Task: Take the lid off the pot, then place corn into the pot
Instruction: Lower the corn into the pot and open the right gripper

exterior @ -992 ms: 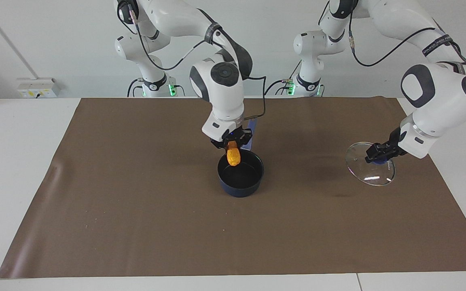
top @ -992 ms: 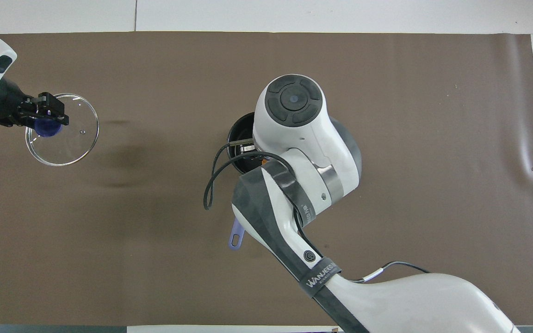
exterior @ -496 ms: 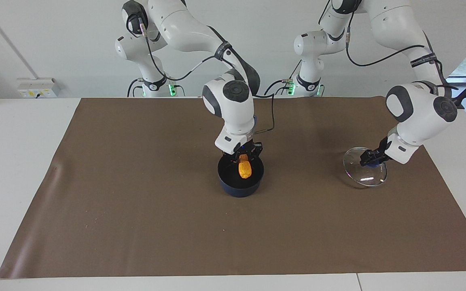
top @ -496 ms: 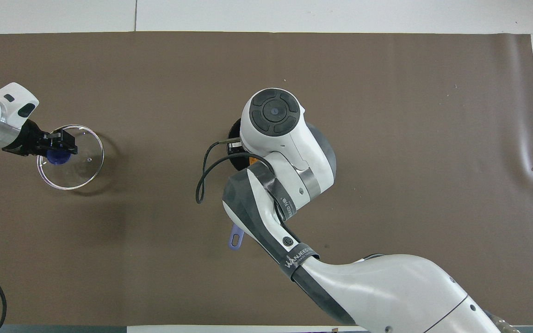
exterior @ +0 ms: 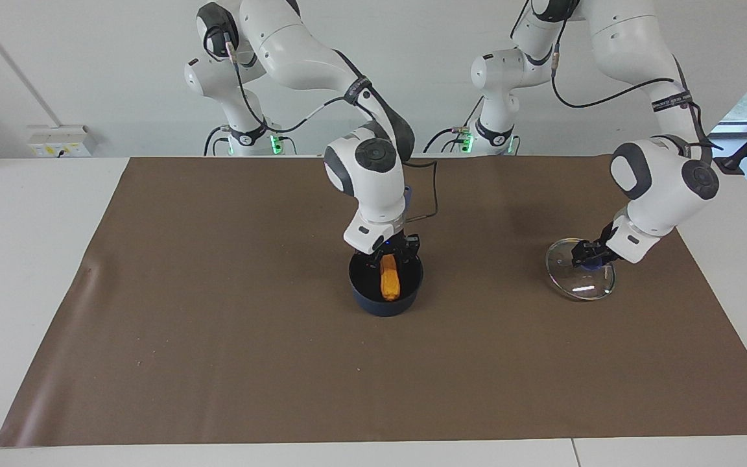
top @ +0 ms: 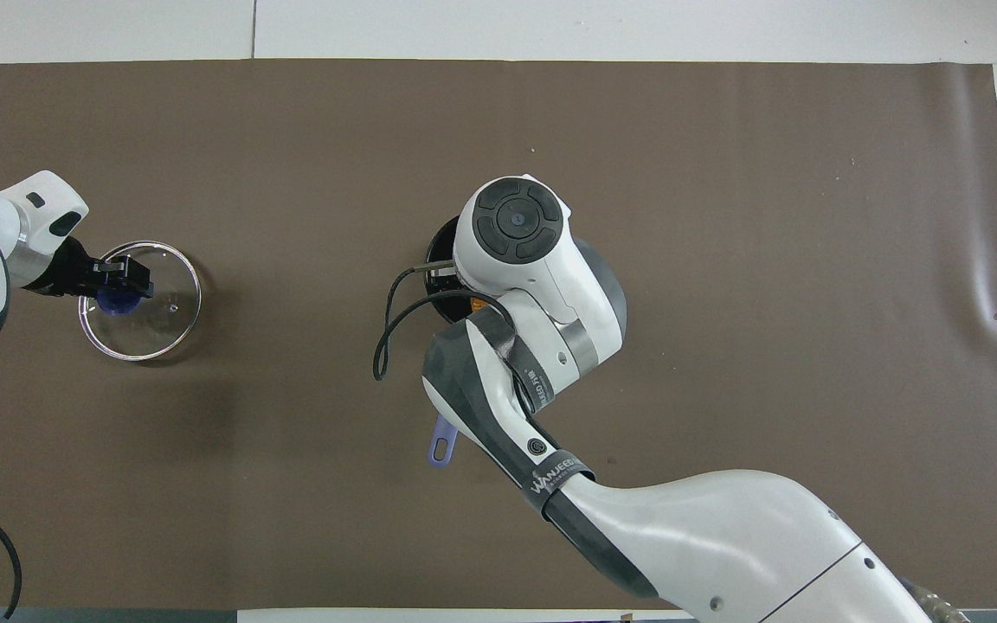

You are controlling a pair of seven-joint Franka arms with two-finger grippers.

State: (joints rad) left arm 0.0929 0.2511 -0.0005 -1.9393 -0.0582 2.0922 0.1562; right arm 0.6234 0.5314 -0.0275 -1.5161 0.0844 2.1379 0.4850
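The dark blue pot [exterior: 373, 303] stands at the middle of the brown mat. The orange corn [exterior: 390, 282] lies slanted inside it, its upper end right under my right gripper [exterior: 389, 254], which hangs low over the pot's mouth. From overhead the right arm covers most of the pot [top: 438, 253] and only the handle's end [top: 442, 446] shows. Toward the left arm's end of the table, my left gripper [exterior: 586, 254] is shut on the blue knob of the glass lid [exterior: 580, 285]. The lid [top: 157, 324] is tilted and low over the mat.
The brown mat [exterior: 218, 337] covers most of the white table. A cable [top: 382, 346] loops off the right wrist beside the pot. A wall socket box [exterior: 62, 139] sits at the table's edge near the right arm's base.
The right gripper came down over the pot and the corn went from hanging upright to lying slanted in the pot. The left gripper lowered the lid toward the mat.
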